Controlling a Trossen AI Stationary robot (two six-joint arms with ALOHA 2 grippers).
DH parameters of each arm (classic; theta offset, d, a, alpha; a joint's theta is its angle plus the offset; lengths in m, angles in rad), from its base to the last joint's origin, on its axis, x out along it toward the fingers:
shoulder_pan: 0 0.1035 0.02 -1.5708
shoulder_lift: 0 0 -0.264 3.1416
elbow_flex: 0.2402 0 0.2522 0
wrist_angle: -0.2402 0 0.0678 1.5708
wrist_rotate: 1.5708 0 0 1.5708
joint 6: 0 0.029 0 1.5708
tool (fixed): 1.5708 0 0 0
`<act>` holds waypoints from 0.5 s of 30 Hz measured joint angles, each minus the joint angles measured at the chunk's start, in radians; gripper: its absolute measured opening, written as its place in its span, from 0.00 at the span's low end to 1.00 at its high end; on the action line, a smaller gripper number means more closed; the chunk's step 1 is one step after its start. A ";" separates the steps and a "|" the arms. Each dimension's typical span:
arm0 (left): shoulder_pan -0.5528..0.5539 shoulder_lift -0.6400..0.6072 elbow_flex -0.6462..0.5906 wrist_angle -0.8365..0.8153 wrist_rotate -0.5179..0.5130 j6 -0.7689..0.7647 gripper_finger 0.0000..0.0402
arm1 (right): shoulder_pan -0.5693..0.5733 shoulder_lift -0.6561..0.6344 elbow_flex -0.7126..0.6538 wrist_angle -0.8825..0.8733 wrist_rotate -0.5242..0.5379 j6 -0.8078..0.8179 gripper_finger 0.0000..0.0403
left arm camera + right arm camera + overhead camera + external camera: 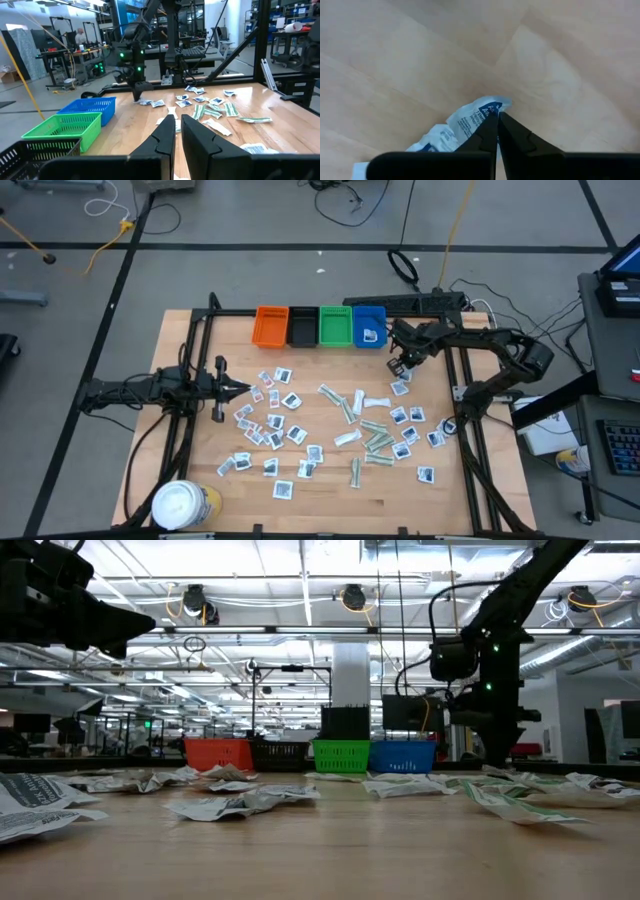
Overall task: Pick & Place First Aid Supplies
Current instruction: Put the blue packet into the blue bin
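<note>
Across the wooden table [190,350] the first aid supplies [330,430] lie scattered; the left gripper [243,388] waits nearly shut above them. Near the blue bin [368,326], the right gripper [497,116] has pinched a white sachet [470,120]. Next: lift and carry to a bin. Grip depth seems shallow; sachet's far end is hidden

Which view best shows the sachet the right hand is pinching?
Right wrist view: the sachet lies low near its middle, with the right hand shut on its edge. High view shows it tiny; left wrist, distant; low, hidden.
</note>
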 joint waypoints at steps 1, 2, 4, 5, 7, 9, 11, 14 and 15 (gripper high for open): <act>0.000 0.000 0.000 0.000 0.000 0.000 0.09 | 0.000 -0.002 0.020 -0.019 0.001 0.000 0.01; 0.000 0.000 0.000 0.000 0.000 0.000 0.09 | 0.000 -0.002 0.038 -0.041 0.002 0.000 0.01; 0.000 0.000 0.000 0.000 0.000 0.000 0.09 | 0.000 0.000 0.077 -0.098 0.000 -0.005 0.01; 0.000 0.000 0.000 0.000 0.000 0.000 0.09 | 0.000 -0.001 0.100 -0.128 0.000 -0.013 0.01; 0.000 0.000 0.000 0.000 0.000 0.000 0.09 | 0.000 -0.002 0.147 -0.193 0.001 -0.021 0.00; 0.000 0.000 0.000 0.000 0.000 0.000 0.09 | 0.000 -0.001 0.197 -0.259 0.001 -0.022 0.00; 0.000 0.000 0.000 0.000 0.000 0.000 0.09 | 0.000 -0.002 0.248 -0.321 0.002 -0.024 0.00; 0.000 0.000 0.000 0.000 0.000 0.000 0.09 | 0.000 -0.002 0.329 -0.414 0.002 -0.045 0.00; 0.000 0.000 0.000 0.000 0.000 0.000 0.09 | 0.000 -0.002 0.355 -0.442 0.002 -0.051 0.00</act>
